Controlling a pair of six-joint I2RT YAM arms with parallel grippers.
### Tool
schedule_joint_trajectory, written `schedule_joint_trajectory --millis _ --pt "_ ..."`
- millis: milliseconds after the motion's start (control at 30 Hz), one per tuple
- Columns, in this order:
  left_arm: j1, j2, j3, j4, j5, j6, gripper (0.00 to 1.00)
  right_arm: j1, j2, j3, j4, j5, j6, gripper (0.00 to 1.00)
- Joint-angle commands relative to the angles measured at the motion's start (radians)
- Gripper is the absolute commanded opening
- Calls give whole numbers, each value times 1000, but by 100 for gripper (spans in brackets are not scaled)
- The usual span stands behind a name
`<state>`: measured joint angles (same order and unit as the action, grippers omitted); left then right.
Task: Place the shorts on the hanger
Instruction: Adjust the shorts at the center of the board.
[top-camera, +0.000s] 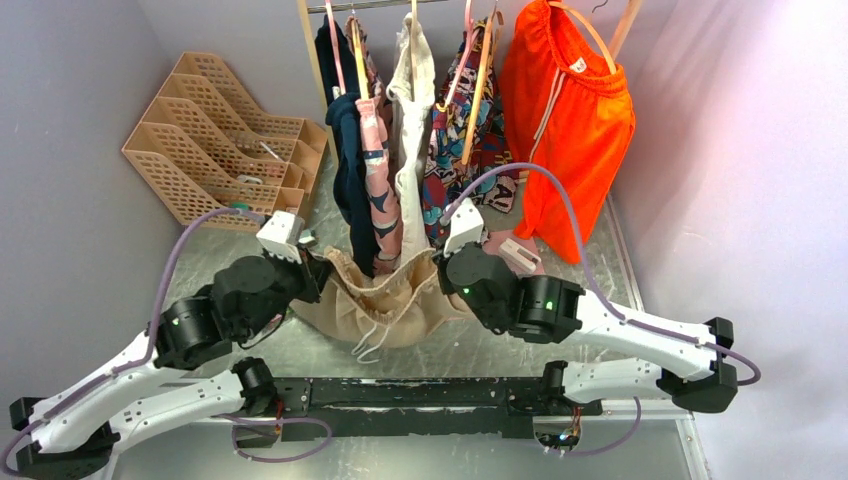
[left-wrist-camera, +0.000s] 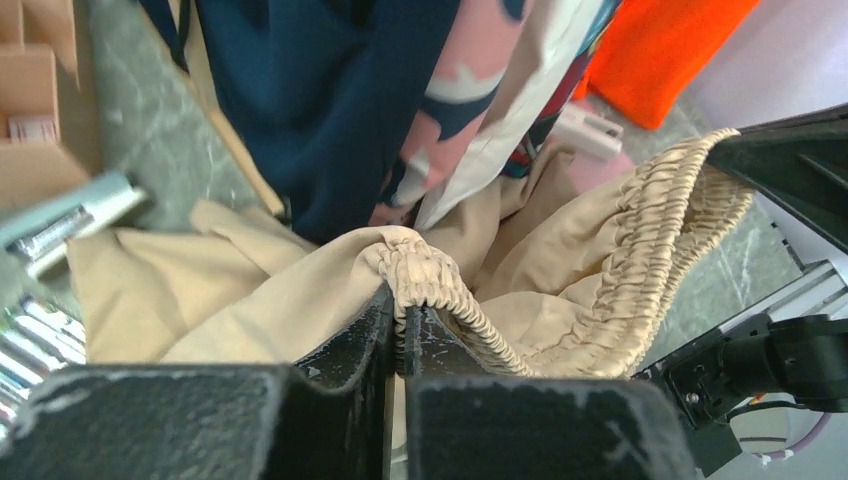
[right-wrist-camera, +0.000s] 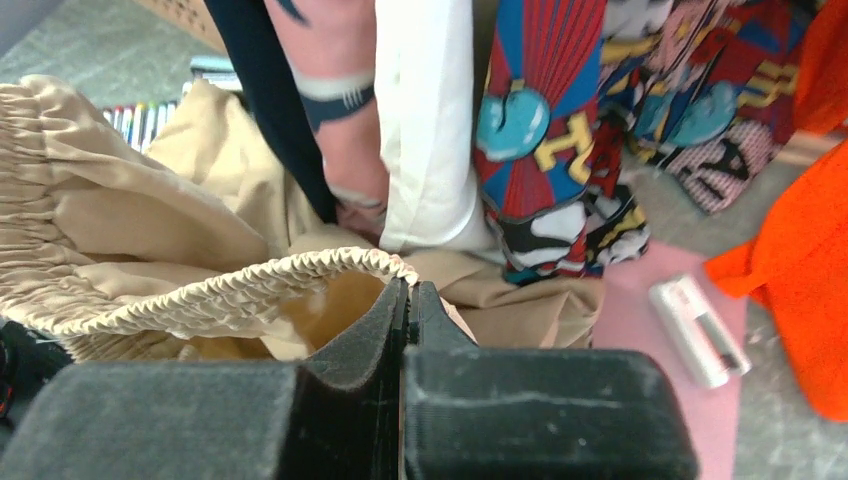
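At center frame, the left gripper (left-wrist-camera: 398, 312) and right gripper (right-wrist-camera: 410, 297) each pinch the waistband (left-wrist-camera: 640, 230) of the tan shorts (top-camera: 400, 300), stretched between them.

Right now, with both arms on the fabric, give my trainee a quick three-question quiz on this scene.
1. True or false: the left gripper and the right gripper are each shut on the elastic waistband of the beige shorts.
2. Where are the orange shorts? A: hanging at the far right. B: flat on the table. C: in the left gripper.
3. Fill in: looping off the beige shorts toward the arm bases is a white ____.
Key: 1 true; 2 A; 3 drawstring.
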<state>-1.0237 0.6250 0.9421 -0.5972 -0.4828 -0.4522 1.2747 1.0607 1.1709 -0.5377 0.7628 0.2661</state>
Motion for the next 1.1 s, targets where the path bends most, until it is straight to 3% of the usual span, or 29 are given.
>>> schedule_joint_trajectory --millis 0,167,233,400,500,767,933,1067 --pt "-4 -21 -86 8 -42 -196 7 -6 -37 -101 94 -22 190 0" --pt "-3 -34 -163 1 -43 -273 7 -6 -58 -200 116 -22 277 0" --pt "-3 -36 -154 8 -51 -254 7 -6 -64 -189 131 -15 242 0" --pt "-3 54 99 -8 -125 -42 7 -8 -9 59 92 23 41 0" --pt "-3 100 167 -43 -144 -38 7 -9 3 46 97 13 64 0" --pt "-3 32 -237 62 -42 -300 7 -24 -12 -286 190 -69 368 0" --pt "22 84 -326 84 -34 -388 7 -84 14 -360 207 -95 497 0" --pt "138 105 -363 126 95 -400 7 -228 21 -437 233 -225 572 0"
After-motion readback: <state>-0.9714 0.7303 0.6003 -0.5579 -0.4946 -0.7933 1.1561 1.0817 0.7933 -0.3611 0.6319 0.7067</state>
